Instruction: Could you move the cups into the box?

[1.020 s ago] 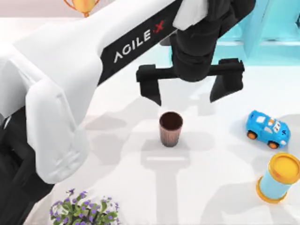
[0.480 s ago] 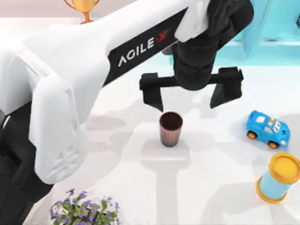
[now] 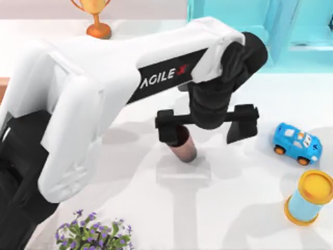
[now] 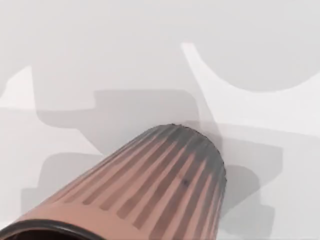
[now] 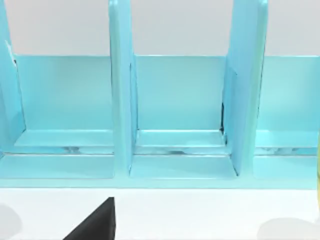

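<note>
Here the left gripper [image 3: 206, 126] hangs low over the middle of the table with its two black fingers spread wide, one finger [image 3: 167, 127] overlapping the rim of the brown ribbed cup [image 3: 184, 148] and the other [image 3: 242, 124] well off toward three o'clock, so the cup sits at the nine o'clock end of the gap and nothing is clamped. The left wrist view looks down the cup's ribbed side [image 4: 165, 187] to the white table [image 3: 250, 208], and the tumbler appears tilted on its base. Outward from there, a blue toy car [image 3: 297, 144] lies at about three o'clock of the cup, a blue canister with a yellow lid [image 3: 309, 198] at about four o'clock, a pot of purple flowers [image 3: 93, 235] at seven o'clock, a golden trophy [image 3: 95, 15] at eleven o'clock, and a turquoise shelf unit [image 3: 250, 15] at one o'clock. The right wrist view faces that shelf [image 5: 175, 115], with a dark wedge at its lower edge that cannot be identified. As a judgement, the task is at its opening: the brown cup is not yet grasped, and grasping, lifting and carrying it to the box all remain, as does the other cup.
</note>
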Robot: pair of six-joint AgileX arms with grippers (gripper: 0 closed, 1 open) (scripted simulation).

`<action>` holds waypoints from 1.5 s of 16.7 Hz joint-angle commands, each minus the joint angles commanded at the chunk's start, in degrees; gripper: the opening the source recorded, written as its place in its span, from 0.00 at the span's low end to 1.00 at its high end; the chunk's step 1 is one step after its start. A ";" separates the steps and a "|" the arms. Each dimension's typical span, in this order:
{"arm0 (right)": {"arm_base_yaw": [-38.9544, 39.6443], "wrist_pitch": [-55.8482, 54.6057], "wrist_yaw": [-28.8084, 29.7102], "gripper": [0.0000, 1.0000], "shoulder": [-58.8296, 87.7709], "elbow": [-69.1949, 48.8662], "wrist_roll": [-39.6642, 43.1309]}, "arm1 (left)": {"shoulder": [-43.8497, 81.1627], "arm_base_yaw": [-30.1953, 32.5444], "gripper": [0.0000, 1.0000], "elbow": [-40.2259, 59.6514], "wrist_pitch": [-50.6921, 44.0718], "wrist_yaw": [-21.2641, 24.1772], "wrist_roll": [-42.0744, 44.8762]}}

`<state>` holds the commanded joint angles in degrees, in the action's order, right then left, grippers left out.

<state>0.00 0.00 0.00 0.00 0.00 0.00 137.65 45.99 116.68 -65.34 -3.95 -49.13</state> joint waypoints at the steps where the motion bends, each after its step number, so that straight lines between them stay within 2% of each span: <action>1: 0.00 0.00 0.00 1.00 0.00 0.00 0.00 | 0.00 0.00 1.00 0.00 0.00 0.00 0.00; 3: 0.00 0.00 0.00 1.00 0.00 0.00 0.00 | 0.00 0.00 1.00 0.00 0.00 0.00 0.00; 16: 0.00 0.00 0.00 1.00 0.00 0.00 0.00 | 0.00 0.00 0.02 0.00 0.00 0.00 0.00; 25: 0.00 0.00 0.00 1.00 0.00 0.00 0.00 | 0.01 0.20 0.00 0.01 -0.03 -0.01 0.05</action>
<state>0.00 0.00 0.00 0.00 0.00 0.00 137.66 46.19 116.69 -65.37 -3.96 -49.08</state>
